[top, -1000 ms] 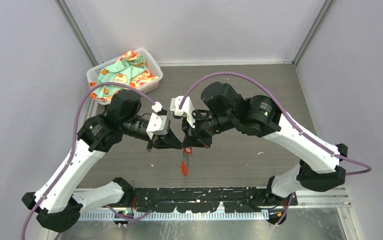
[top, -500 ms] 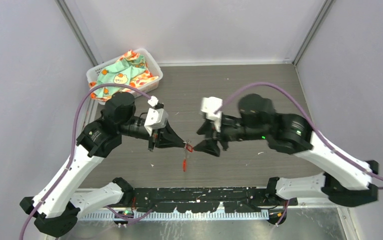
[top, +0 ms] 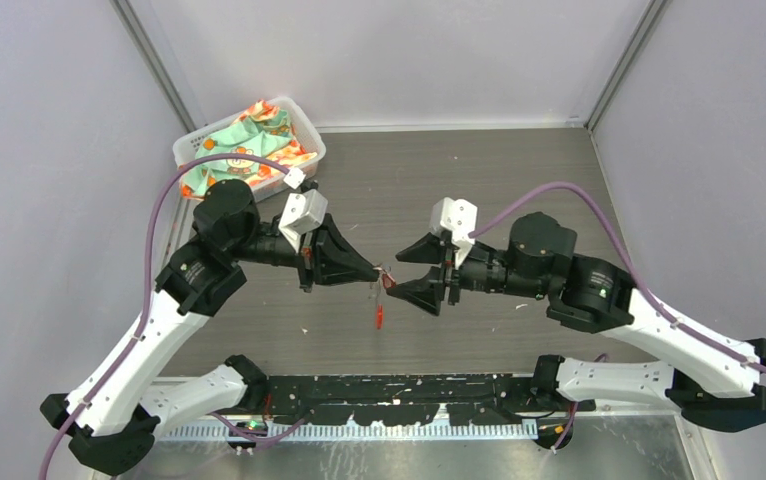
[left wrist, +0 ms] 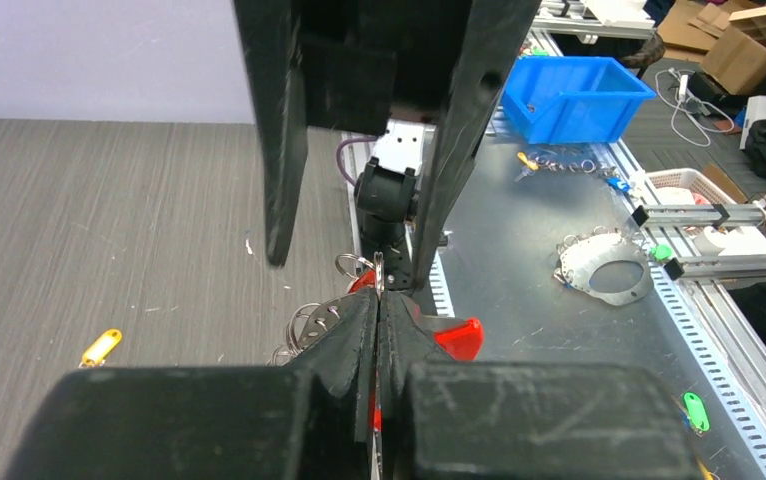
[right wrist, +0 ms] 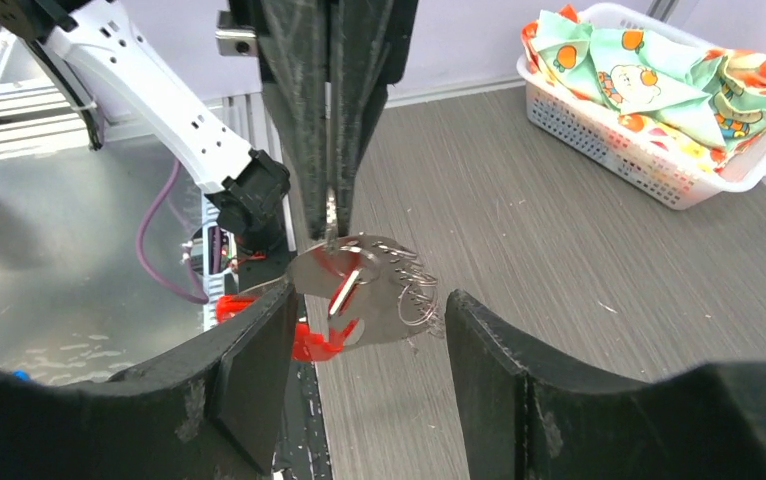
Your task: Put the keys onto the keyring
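Note:
My left gripper (top: 375, 272) (left wrist: 377, 298) is shut on the keyring (right wrist: 364, 285), a silvery plate fringed with small wire rings, held in the air over the table's middle. A red tagged piece (top: 379, 314) (right wrist: 321, 341) hangs from the keyring, and a slim silver key blade (right wrist: 344, 290) lies across the plate. Facing it from the right, my right gripper (top: 395, 270) (right wrist: 369, 300) stands open, its fingers (right wrist: 249, 370) either side of the keyring without touching it. A yellow-headed key (left wrist: 100, 347) lies on the table.
A white basket (top: 191, 151) (right wrist: 614, 135) of patterned cloth sits at the back left corner. Beyond the table's near edge, a metal bench carries a blue bin (left wrist: 571, 95), a metal disc (left wrist: 604, 272) and loose rings.
My right gripper has opened, let go of the keyring and drawn back to the right. The left gripper stayed shut on the keyring and swung it a little up and right.

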### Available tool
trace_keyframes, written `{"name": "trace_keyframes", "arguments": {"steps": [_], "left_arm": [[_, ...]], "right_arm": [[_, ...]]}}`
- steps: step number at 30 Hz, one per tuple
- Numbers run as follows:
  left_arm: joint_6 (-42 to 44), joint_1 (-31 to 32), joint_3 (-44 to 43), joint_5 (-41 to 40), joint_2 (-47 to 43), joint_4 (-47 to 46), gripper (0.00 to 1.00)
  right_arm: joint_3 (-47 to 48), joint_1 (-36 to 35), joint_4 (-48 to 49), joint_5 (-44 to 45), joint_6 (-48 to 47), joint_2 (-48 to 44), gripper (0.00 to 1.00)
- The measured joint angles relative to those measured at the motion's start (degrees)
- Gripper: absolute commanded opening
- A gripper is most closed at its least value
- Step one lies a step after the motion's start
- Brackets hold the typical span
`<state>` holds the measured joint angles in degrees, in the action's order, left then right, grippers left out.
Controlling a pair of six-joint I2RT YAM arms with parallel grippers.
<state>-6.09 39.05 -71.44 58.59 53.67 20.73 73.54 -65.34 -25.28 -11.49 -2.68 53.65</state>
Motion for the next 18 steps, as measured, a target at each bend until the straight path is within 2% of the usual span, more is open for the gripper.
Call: {"name": "trace_keyframes", "arguments": {"steps": [4,6,8,10,18], "left_arm": [[-0.35,0.00,0.02,1.14,-0.07,-0.61,0.00],[-0.35,0.00,0.02,1.57,-0.11,-0.61,0.00],[-0.33,0.00,0.02,1.79,-0.17,-0.57,0.00],[-0.22,0.00,0.02,1.92,-0.35,-0.55,0.00],[0.46,0.00,0.02,1.40,-1.27,-0.52,0.00]], "right_arm": [[-0.61,0.00,1.51,0.00,0.02,2.01,0.54],[-0.61,0.00,1.92,-0.46,0.00,2.29,0.44],[-0.57,0.00,2.03,-1.11,-0.20,2.47,0.25],[-0.42,0.00,2.03,-1.75,-0.35,2.69,0.13],[0.31,0.00,0.55,-2.10,-0.11,3.10,0.03]]}}
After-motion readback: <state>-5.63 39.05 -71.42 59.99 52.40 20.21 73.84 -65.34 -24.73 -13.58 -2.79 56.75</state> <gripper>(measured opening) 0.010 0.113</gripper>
